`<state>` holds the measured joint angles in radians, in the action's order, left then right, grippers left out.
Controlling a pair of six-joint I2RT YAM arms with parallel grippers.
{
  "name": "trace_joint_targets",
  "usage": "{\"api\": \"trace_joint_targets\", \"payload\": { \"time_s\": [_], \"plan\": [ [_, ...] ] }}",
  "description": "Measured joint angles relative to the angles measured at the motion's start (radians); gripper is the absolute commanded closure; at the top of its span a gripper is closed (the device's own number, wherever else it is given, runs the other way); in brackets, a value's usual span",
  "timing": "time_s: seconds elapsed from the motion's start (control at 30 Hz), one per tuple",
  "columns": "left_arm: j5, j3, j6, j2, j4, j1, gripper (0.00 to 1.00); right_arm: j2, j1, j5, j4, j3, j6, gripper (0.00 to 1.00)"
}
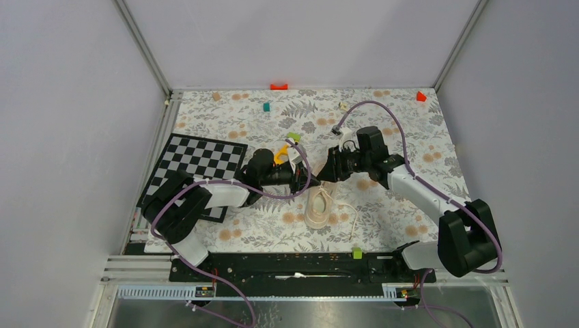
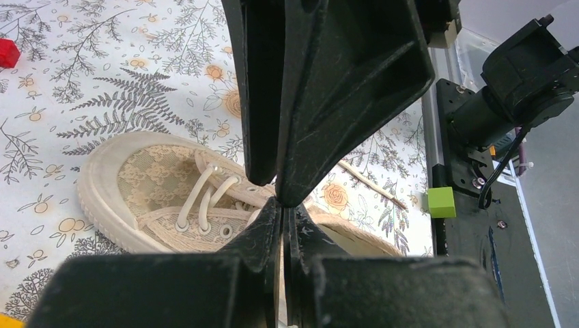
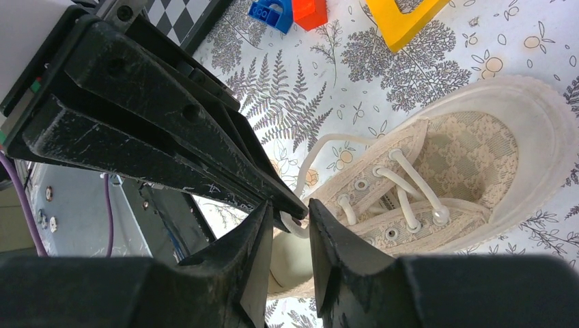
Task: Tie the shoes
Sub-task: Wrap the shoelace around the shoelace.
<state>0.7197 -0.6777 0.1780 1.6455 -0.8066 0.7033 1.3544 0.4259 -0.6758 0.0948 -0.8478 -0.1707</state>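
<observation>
- The shoe [image 1: 319,207] sits on its sole right under the spot where my two sets of fingers meet. Its toe points away from my bases and its heel toward them. It is unknotted, and the lacing is slack across the tongue.
- One lace [image 3: 308,160] climbs from an upper eyelet to the tips of my left fingers [image 2: 280,217]. A second lace [image 1: 352,219] trails loose across the bench [image 1: 396,123] on the side of my right fingers.
- My left fingers are pressed fully together. They seem to pinch that first lace at the very tips, lifting it clear of the shoe so it can be reached.
- My right fingers [image 1: 328,172] stand partly open, tip to tip with the left ones. The raised lace sits in their gap, but they have not clamped on it. I judge this to be a hand-over, with the lace offered across.
- Further out, a chessboard [image 1: 198,160] lies behind my left fingers, and a yellow piece [image 3: 403,17] lies beyond the toe. Neither is near the laces.
</observation>
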Motion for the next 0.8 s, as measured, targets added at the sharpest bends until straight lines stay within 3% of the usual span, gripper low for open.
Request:
{"api": "trace_joint_targets", "payload": {
  "time_s": [0.13,0.43,0.8],
  "plan": [
    [0.003,0.000,0.002,0.002,0.004,0.000,1.00,0.005,-0.001,0.004,0.002,0.000,0.003,0.60],
    [0.003,0.000,0.003,0.005,0.003,0.000,1.00,0.005,-0.002,0.011,0.006,0.000,0.017,0.64],
    [0.008,0.000,0.003,0.006,0.006,-0.007,1.00,0.011,-0.002,0.001,0.007,0.000,0.018,0.60]
  ]
}}
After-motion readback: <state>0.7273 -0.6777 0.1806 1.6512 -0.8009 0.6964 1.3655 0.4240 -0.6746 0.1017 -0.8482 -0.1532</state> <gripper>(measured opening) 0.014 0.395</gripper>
